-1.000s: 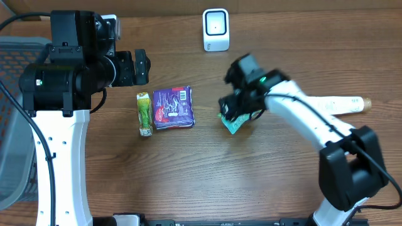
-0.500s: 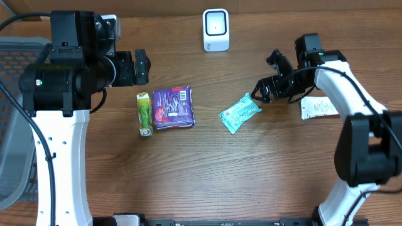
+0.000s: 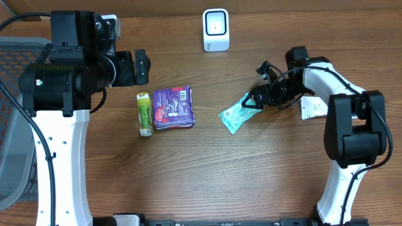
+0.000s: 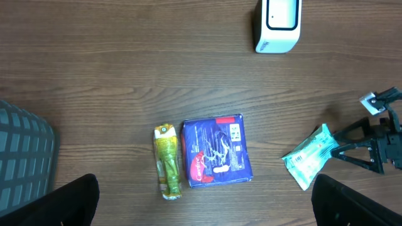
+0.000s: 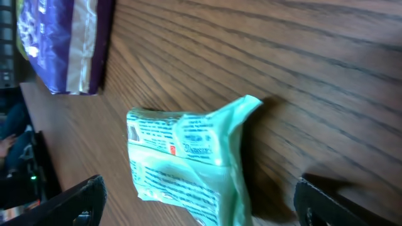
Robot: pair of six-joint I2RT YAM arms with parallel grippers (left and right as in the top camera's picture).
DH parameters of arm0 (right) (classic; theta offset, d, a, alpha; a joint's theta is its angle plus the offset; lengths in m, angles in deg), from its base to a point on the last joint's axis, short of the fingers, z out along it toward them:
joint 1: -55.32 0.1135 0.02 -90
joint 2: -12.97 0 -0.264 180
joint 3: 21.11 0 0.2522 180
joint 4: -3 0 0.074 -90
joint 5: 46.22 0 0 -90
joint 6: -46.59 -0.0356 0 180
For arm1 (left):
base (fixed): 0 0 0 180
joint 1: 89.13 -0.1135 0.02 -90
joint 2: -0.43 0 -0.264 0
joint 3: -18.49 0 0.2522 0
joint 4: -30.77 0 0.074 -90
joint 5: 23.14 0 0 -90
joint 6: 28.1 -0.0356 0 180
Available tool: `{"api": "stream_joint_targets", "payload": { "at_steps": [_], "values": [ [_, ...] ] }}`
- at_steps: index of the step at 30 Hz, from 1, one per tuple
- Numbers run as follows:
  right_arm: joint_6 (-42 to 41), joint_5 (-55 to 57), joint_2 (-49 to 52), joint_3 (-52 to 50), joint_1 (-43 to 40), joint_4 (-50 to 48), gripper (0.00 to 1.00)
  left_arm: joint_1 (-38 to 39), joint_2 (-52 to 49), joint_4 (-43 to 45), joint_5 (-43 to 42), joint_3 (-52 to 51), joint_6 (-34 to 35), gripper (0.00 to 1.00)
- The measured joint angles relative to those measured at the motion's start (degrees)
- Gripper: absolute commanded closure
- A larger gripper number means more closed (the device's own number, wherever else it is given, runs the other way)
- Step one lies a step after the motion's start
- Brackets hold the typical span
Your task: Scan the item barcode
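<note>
Right fingers (image 5: pixel 326 201) are standing wide and empty just beside the green packet (image 3: pixel 237 114) lying on the desk (image 3: pixel 251 176), seemingly lining up a grasp. Left fingers (image 4: pixel 63 201) are hanging wide. The next move is calling for closing, lifting and facing its barcode toward the scanner (image 3: pixel 215 29).

Even bright light, soft shadows, mild blur.

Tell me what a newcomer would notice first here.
The right gripper, its jaws open, sits low over the table and points at a crumpled teal packet just right of centre. Left of that, a purple packet and a thin green stick pack lie side by side. A white scanner stands at the far edge.
</note>
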Motion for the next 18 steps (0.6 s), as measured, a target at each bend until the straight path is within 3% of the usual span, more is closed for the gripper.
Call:
{"api": "stream_joint_targets", "payload": {
  "at_steps": [5, 12, 18],
  "values": [
    [-0.04, -1.81, 1.2, 0.17, 1.62, 0.04, 0.18, 0.0, 0.0, 0.0, 0.0, 0.0, 0.0, 0.0],
    [-0.63, -2.29, 2.34, 0.11, 3.67, -0.09, 0.4, 0.0, 0.0, 0.0, 0.02, 0.0, 0.0, 0.0],
    [-5.18, -0.57, 2.43, -0.94, 5.01, -3.26, 0.53, 0.0, 0.0, 0.0, 0.02, 0.0, 0.0, 0.0]
  ]
}}
